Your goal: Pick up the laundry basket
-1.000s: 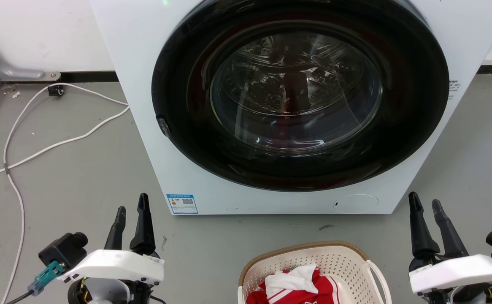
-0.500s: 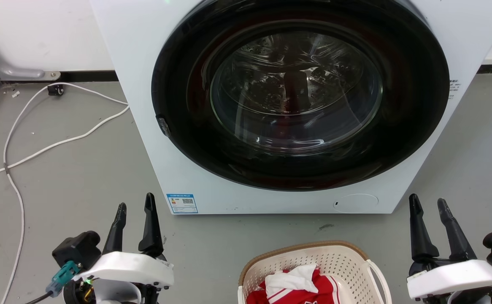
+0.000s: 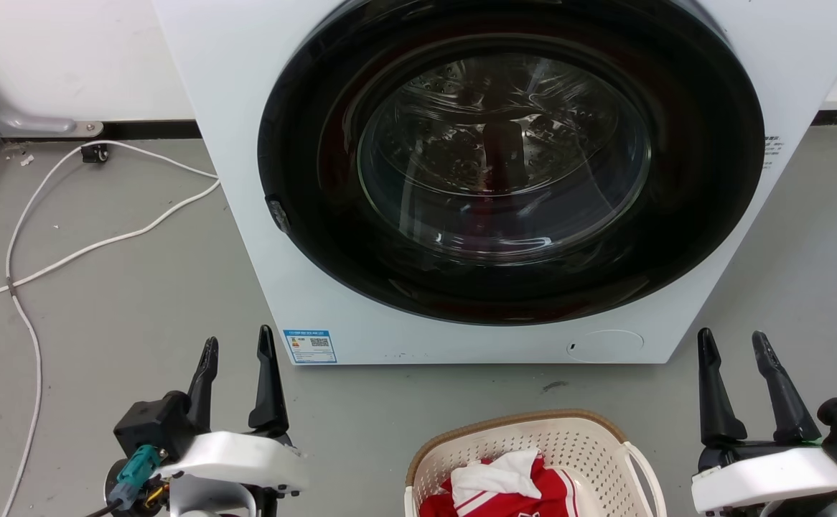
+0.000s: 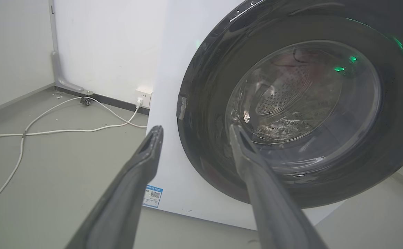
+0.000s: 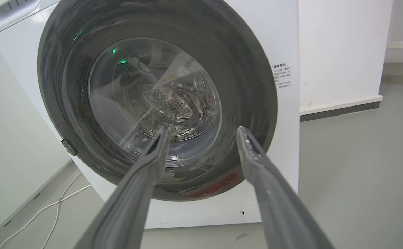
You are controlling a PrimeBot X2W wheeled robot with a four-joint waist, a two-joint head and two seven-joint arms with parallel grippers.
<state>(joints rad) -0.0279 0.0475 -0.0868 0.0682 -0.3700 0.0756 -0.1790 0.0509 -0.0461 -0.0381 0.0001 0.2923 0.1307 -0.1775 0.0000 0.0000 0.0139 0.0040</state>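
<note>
While the laundry basket (image 3: 519, 420) sat on the floor (image 3: 138, 287) at the head view's bottom edge, holding red and white cloth (image 3: 504, 481), the left gripper (image 3: 237, 341) and right gripper (image 3: 733, 339) flanked it, well apart from it, both spread and empty. Each wrist view showed parted fingers (image 4: 132, 180) pointing at the washing machine (image 4: 177, 52), touching nothing.

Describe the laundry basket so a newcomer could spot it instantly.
Start at the big white washing machine with its dark round door. On the floor in front sits the laundry basket: cream perforated plastic, brown woven-look rim, red-and-white clothes inside.
</note>
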